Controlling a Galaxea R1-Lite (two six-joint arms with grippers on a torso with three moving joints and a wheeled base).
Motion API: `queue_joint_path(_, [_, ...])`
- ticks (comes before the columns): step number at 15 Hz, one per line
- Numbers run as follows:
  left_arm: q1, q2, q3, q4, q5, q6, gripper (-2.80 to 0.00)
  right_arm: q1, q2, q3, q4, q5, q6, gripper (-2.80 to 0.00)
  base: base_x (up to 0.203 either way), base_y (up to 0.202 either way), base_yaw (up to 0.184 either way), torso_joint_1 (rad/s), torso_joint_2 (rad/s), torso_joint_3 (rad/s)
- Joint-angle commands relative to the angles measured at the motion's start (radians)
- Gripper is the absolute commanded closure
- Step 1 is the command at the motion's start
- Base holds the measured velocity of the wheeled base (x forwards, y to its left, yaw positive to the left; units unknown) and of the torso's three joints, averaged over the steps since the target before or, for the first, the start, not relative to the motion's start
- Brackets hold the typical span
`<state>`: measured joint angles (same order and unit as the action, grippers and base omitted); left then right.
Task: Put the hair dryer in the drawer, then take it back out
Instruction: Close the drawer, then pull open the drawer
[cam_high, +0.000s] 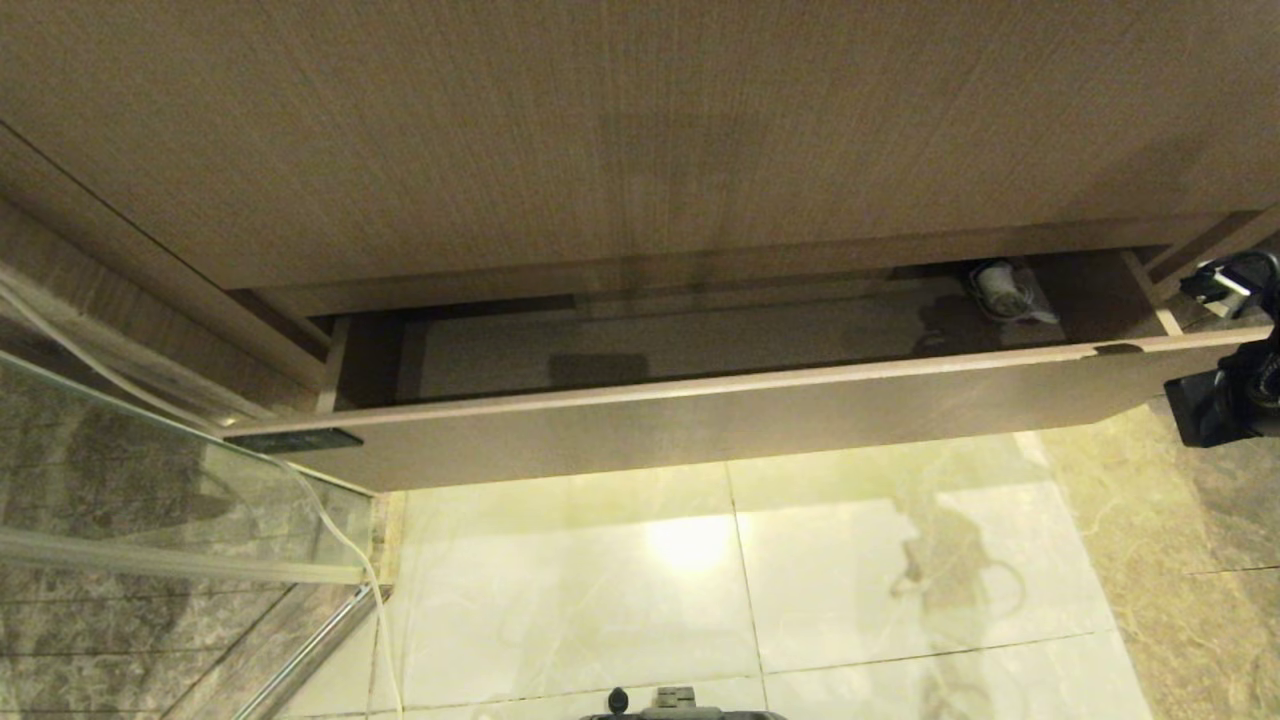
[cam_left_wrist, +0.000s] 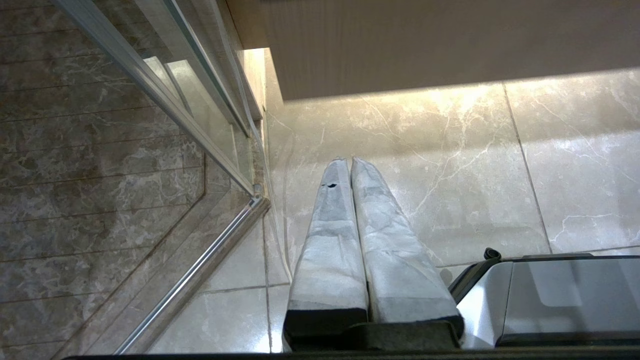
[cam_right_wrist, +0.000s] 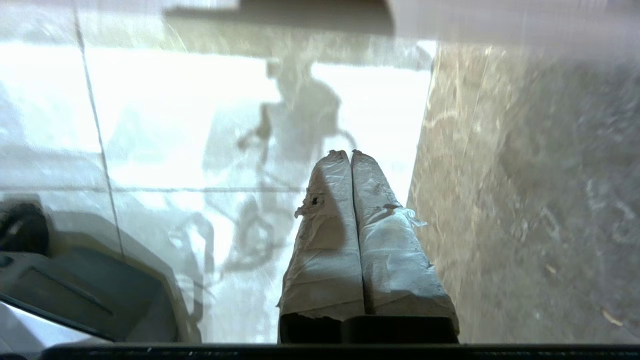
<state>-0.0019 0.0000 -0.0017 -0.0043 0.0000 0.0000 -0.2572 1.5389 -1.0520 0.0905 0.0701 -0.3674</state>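
Drawer (cam_high: 700, 415): pulled open across the middle of your head view, small dark label at its left corner; much of the interior sits in shadow under the tall wood panel (cam_high: 640, 130) above it.

Hair dryer (cam_high: 1000, 290): inside the drawer at its far right end, upper right of frame; you see only a small white shape, with handle and cord hard to separate.

Right gripper (cam_right_wrist: 351, 152): wrapped fingers pressed together on nothing, over the tiled floor (cam_high: 850, 580); its wrist view is smeared, and in the head view only dark arm hardware shows, cut off by the right edge.

Left gripper (cam_left_wrist: 350, 160): fingers together, empty, over the floor beside the glass door (cam_left_wrist: 165, 85); out of your head view
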Motion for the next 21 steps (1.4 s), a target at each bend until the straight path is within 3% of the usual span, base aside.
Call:
queue_joint_path(1, [0.0, 0.002, 0.0, 0.0, 0.0, 0.0, 0.0, 0.004, -0.055, 0.017, -0.023, 0.014, -0.003, 0.0, 0.0, 0.0, 0.0, 0.0, 0.0, 0.0])
queue_joint_path(6, [0.0, 0.0, 0.0, 0.0, 0.0, 0.0, 0.0, 0.006, -0.184, 0.065, -0.006, 0.074, -0.014, 0.0, 0.0, 0.0, 0.0, 0.0, 0.0, 0.0])
queue_joint_path(15, [0.0, 0.0, 0.0, 0.0, 0.0, 0.0, 0.0, 0.007, -0.411, 0.201, 0.029, 0.073, -0.015, 0.0, 0.0, 0.0, 0.0, 0.0, 0.0, 0.0])
queue_joint_path(19, [0.0, 0.0, 0.0, 0.0, 0.0, 0.0, 0.0, 0.145, -0.436, 0.174, 0.02, 0.074, -0.013, 0.0, 0.0, 0.0, 0.0, 0.0, 0.0, 0.0])
queue_joint_path(21, [0.0, 0.001, 0.0, 0.0, 0.0, 0.0, 0.0, 0.284, -0.443, 0.135, 0.02, 0.075, -0.014, 0.0, 0.0, 0.0, 0.0, 0.0, 0.0, 0.0])
